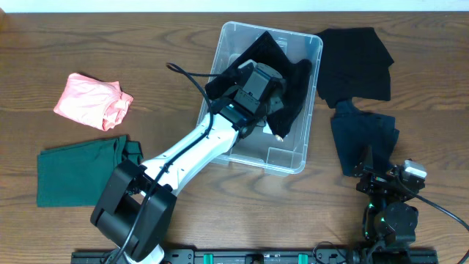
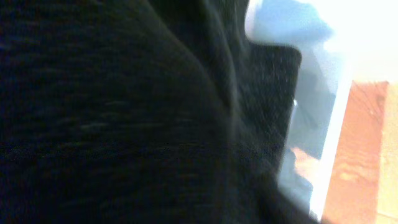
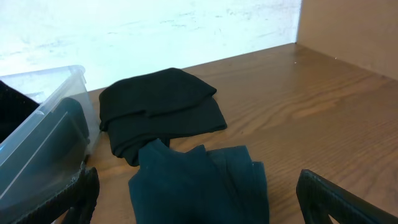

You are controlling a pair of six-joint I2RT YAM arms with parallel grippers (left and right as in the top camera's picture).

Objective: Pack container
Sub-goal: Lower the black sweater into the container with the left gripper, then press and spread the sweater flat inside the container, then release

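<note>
The clear plastic container (image 1: 284, 158) stands at the table's middle. A black garment (image 1: 292, 92) lies in it. My left gripper (image 1: 264, 92) is down inside the container, on the black garment. Black cloth (image 2: 124, 112) fills the left wrist view and hides the fingers, with the container wall (image 2: 329, 137) at the right. My right gripper (image 3: 208, 196) is open and empty, low over the near end of a dark teal garment (image 3: 199, 180), which also shows in the overhead view (image 1: 363, 136). The container's corner (image 3: 50, 118) shows in the right wrist view.
A folded black garment (image 1: 355, 62) lies right of the container, beyond the teal one; it also shows in the right wrist view (image 3: 158, 106). A pink garment (image 1: 91, 100) and a folded dark green garment (image 1: 77, 172) lie at the left.
</note>
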